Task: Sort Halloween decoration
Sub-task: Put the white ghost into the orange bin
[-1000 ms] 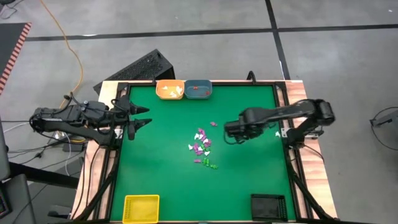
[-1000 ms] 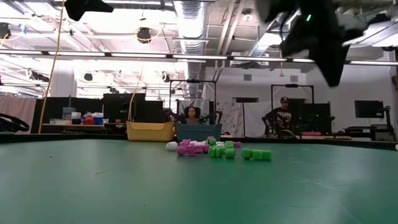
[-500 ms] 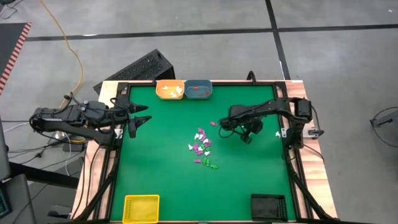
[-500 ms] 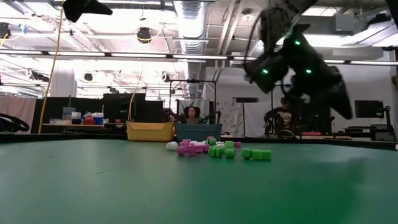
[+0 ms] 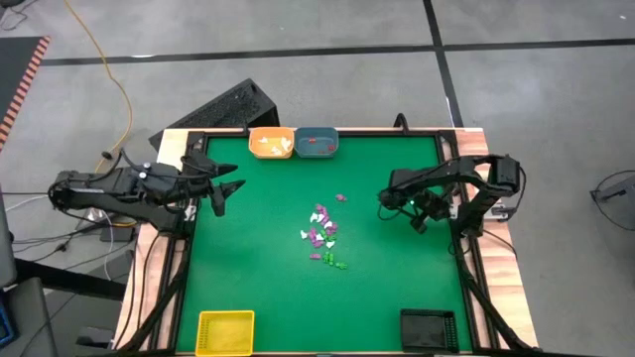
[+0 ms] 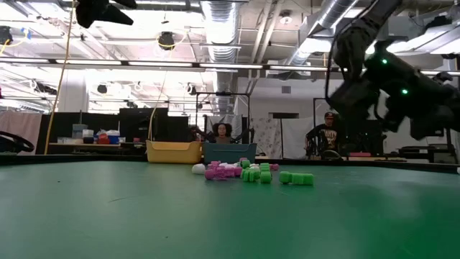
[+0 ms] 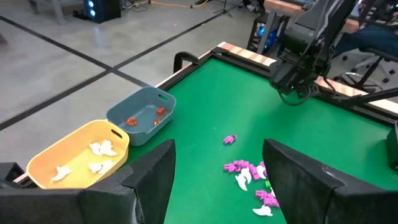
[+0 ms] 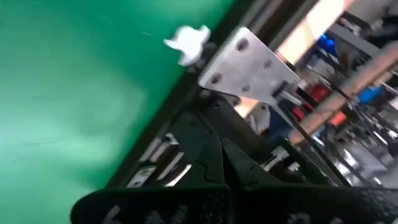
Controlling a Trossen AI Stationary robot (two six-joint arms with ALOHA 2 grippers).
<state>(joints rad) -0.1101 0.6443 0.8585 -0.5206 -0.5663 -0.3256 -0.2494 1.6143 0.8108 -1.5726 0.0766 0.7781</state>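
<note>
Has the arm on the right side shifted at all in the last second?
Yes. The right gripper has pulled back from the trinket pile toward the table's right edge.

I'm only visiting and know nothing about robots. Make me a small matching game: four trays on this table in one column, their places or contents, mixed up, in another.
Things:
1. orange tray
2. blue tray
3. yellow tray
4. black tray

Places or contents:
A. near corner on the right arm's side
B. far edge, holds white trinkets
C. near corner on the left arm's side
D. far edge, holds orange-red trinkets

Pairs: 1-B, 2-D, 3-C, 4-A
</note>
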